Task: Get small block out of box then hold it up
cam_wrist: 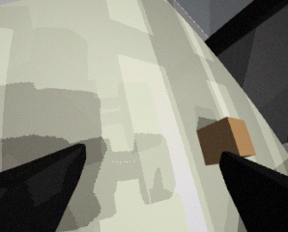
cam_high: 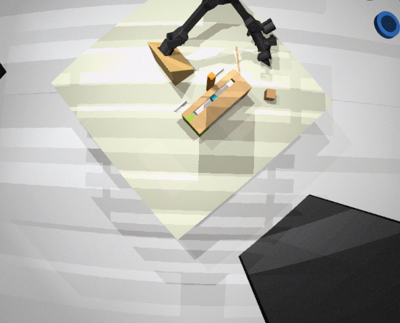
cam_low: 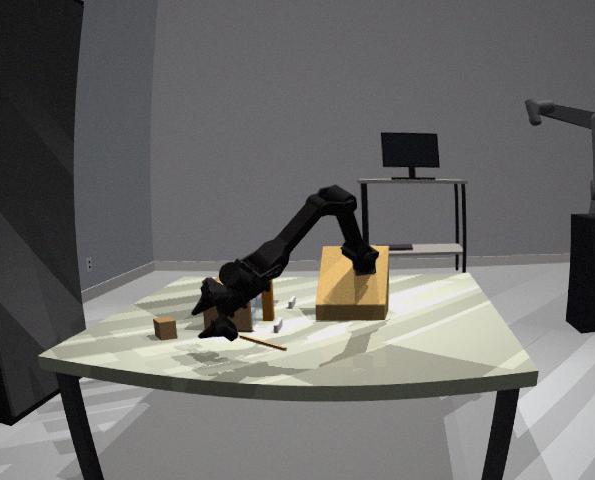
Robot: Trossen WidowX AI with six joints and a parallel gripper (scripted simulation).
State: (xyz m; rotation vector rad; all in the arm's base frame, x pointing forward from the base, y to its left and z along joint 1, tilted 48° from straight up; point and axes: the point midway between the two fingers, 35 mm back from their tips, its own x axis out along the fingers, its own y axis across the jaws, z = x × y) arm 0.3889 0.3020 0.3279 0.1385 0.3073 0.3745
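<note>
The wooden box (cam_high: 224,100) (cam_low: 244,316) stands on the table, partly hidden behind the arm in the exterior view. Through its top slot a small teal block (cam_high: 213,97) shows about midway along; the shelf's height and open end cannot be made out. A green patch (cam_high: 190,118) marks the box's lower-left end in the top view. My gripper (cam_low: 197,325) (cam_wrist: 155,155) is open and empty, low over the table. In the top view it is off the box's upper-right end, clear of the box. The teal block is not in the wrist view.
A brown cube (cam_high: 269,94) (cam_low: 165,328) (cam_wrist: 226,137) sits beyond the fingers, partly behind the right finger in the wrist view. An orange post (cam_high: 211,82) (cam_low: 268,303) stands beside the box. A thin stick (cam_high: 237,58) (cam_low: 262,342) and two small grey bars lie nearby. The arm's base rests on a wooden wedge (cam_low: 351,297).
</note>
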